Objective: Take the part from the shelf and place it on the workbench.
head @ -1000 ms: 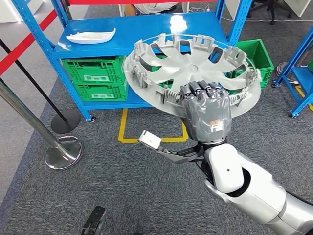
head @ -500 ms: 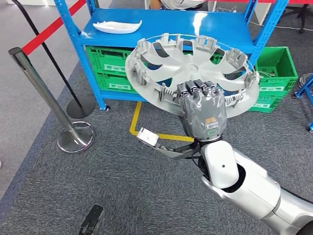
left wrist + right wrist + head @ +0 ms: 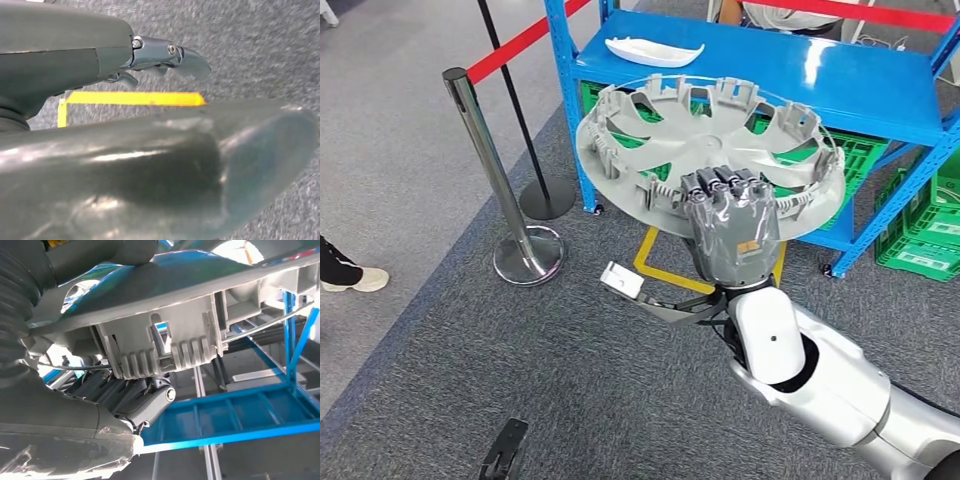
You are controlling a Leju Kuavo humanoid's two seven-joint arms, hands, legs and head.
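Nearest to me, low over the speckled grey carpet [image 3: 569,400], the left hand [image 3: 503,452] hangs dark and glossy. In the left wrist view its fingers [image 3: 188,56] run out nearly straight, slim jointed metal over the carpet and a strip of yellow floor tape [image 3: 132,98], with nothing in them, loosely apart.

Further up, the smooth silver right arm [image 3: 841,390] rises from the lower right, a thin bracket with a small pale block at its tip sticking out sideways from the wrist. The right hand [image 3: 731,225], wrapped in a crinkled grey cover, grips the near rim of the wheel cover [image 3: 682,130]. That part is a broad, shallow grey plastic disc, held roughly level in the air in front of the shelf, inner side up, with curved spokes, teardrop openings and a ring of ribbed clips and a wire hoop along its edge. In the right wrist view the dark fingers [image 3: 151,402] curl under the rim, just below one toothed clip.

To the left stands a polished steel stanchion post [image 3: 490,170] on a round base, tilted in the picture, and a second black post with a red belt [image 3: 520,40] running from it. A shoe [image 3: 346,272] shows at the left edge.

Behind the disc is the blue metal shelf [image 3: 848,85], its flat glossy deck carrying a slim, curved white part [image 3: 652,50]. Green latticed plastic crates [image 3: 924,230] sit beneath and to the right.
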